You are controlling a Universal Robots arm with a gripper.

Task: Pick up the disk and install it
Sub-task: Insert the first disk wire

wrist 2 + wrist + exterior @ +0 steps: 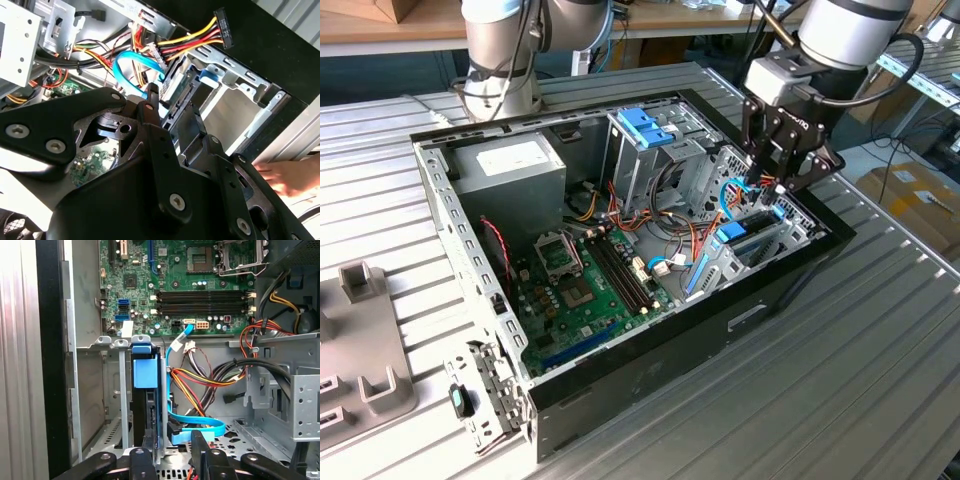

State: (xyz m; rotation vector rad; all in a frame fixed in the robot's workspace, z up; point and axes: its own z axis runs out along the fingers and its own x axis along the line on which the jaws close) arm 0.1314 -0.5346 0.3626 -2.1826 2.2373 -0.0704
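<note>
The disk (147, 405) stands on edge in the drive bay at the end of the open computer case, its light-blue carrier tab (148, 372) facing the motherboard. In the exterior view the disk (752, 236) sits low in that bay, toward the exterior view's right. My gripper (775, 188) hangs just above it, tips down among the cables. In the first wrist view my gripper (170, 446) is open. One finger (141, 460) lines up with the disk's near end and the other stands apart, with the bay floor showing between them.
Loose blue, orange and yellow cables (195, 430) lie beside the bay. A metal cage with a blue latch (645, 125) rises mid-case, next to the motherboard (590, 290). A person's hand (290, 175) rests outside the case wall. Grey fixtures (360, 340) sit on the table.
</note>
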